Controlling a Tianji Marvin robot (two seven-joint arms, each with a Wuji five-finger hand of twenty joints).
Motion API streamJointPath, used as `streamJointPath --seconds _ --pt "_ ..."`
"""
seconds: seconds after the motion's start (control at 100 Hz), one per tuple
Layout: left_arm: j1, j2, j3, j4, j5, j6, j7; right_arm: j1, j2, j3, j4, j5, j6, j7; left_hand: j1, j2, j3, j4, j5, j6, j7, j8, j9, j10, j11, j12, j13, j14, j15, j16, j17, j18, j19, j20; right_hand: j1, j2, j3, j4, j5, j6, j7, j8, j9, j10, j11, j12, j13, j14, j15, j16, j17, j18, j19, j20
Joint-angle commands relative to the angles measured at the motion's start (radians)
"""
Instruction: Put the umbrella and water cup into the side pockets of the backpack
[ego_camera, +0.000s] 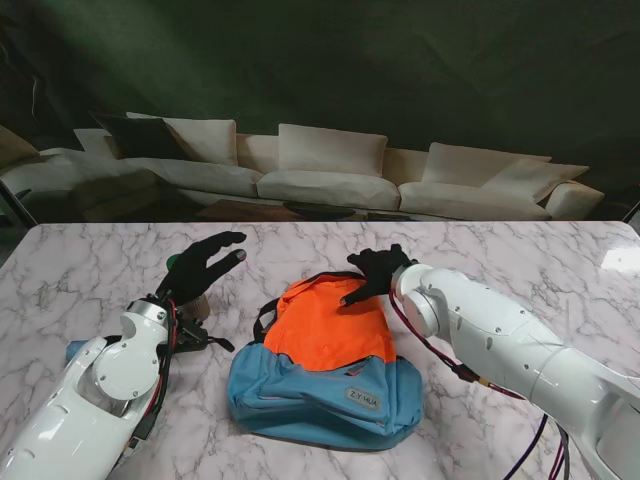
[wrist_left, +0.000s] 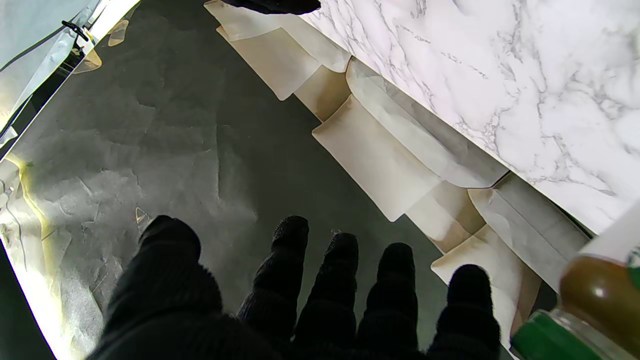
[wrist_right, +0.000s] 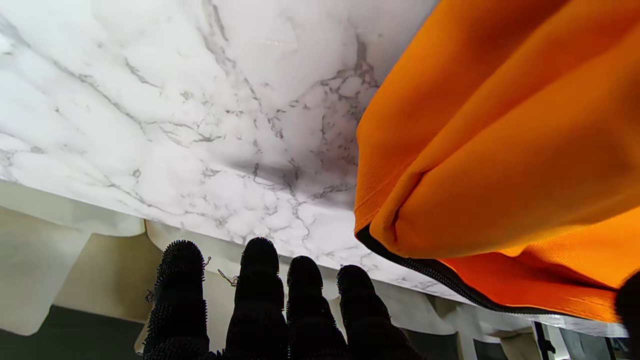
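My left hand hangs spread and empty just left of the backpack, and the water cup, green-banded and mostly hidden behind that wrist, stands right beside it, so I judge the step is to bring the open fingers down around the cup's body before closing. My right hand, fingers apart and holding nothing, rests at the far edge of the backpack's orange panel; it should pin the cloth there so the bag does not slide. I cannot see the umbrella or either side pocket, so I would find the pocket mouth before carrying anything across.
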Motion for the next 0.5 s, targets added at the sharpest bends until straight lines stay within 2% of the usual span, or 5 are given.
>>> streamJointPath --seconds 0.0,0.25,0.4,0.44,0.49 --pt "0.002 -0.003 0.004 -0.004 -0.007 0.005 -0.013 0.01 -0.017 -0.011 0.017 0.016 0.012 0.006 -0.005 0.039 -0.009 -0.008 -0.005 -0.004 0.0 0.005 0.015 -0.004 0.003 0.013 0.016 -0.01 0.01 0.011 -0.004 -0.021 0.008 0.026 -0.053 0.023 0.029 -0.02 0.009 0.043 -0.002 0.018 -0.028 0.02 -0.031 -0.015 -0.029 -0.011 -0.037 -0.031 -0.034 0.034 -0.028 -0.02" --pt "0.001 -0.002 0.004 -0.003 -0.005 0.003 -0.013 0.034 -0.076 -0.073 0.101 0.069 0.088 -0.045 -0.007 0.039 -0.009 -0.008 -0.006 -0.004 0.0 0.004 0.015 -0.004 0.004 0.013 0.015 -0.009 0.01 0.011 -0.005 -0.021 0.007 0.026 0.029 -0.016 0.022 -0.008 -0.001 0.054 -0.111 0.0 -0.025 0.02 -0.02 -0.006 -0.013 -0.009 -0.035 -0.033 -0.035 0.049 -0.043 -0.051" --pt "0.002 -0.002 0.004 -0.003 -0.005 0.004 -0.014 0.039 -0.111 -0.083 0.15 0.106 0.098 -0.082 -0.008 0.038 -0.009 -0.008 -0.005 -0.004 0.0 0.005 0.015 -0.005 0.004 0.013 0.015 -0.008 0.01 0.011 -0.005 -0.021 0.007 0.026 0.139 -0.065 0.006 0.007 0.008 0.004 -0.157 0.01 -0.016 -0.028 0.077 0.039 0.01 -0.015 -0.012 -0.019 -0.03 0.052 -0.041 -0.061" --pt "0.001 -0.002 0.004 -0.003 -0.005 0.003 -0.014 0.04 -0.119 -0.085 0.161 0.113 0.096 -0.091 -0.007 0.038 -0.009 -0.008 -0.005 -0.005 0.0 0.005 0.016 -0.004 0.004 0.013 0.016 -0.009 0.01 0.011 -0.006 -0.021 0.007 0.026 0.181 -0.085 -0.004 0.012 0.002 -0.022 -0.142 0.065 -0.015 -0.049 0.148 0.068 0.022 -0.019 -0.001 -0.012 -0.026 0.054 -0.04 -0.063" --pt "0.001 -0.002 0.004 -0.003 -0.005 0.002 -0.015 0.041 -0.127 -0.091 0.175 0.118 0.087 -0.103 -0.009 0.038 -0.009 -0.008 -0.006 -0.004 0.0 0.005 0.015 -0.005 0.003 0.013 0.016 -0.01 0.01 0.011 -0.005 -0.021 0.007 0.026 0.224 -0.108 -0.011 0.016 -0.016 -0.059 -0.082 0.29 0.03 -0.084 0.243 0.1 0.047 -0.028 0.018 0.002 -0.022 0.055 -0.04 -0.067"
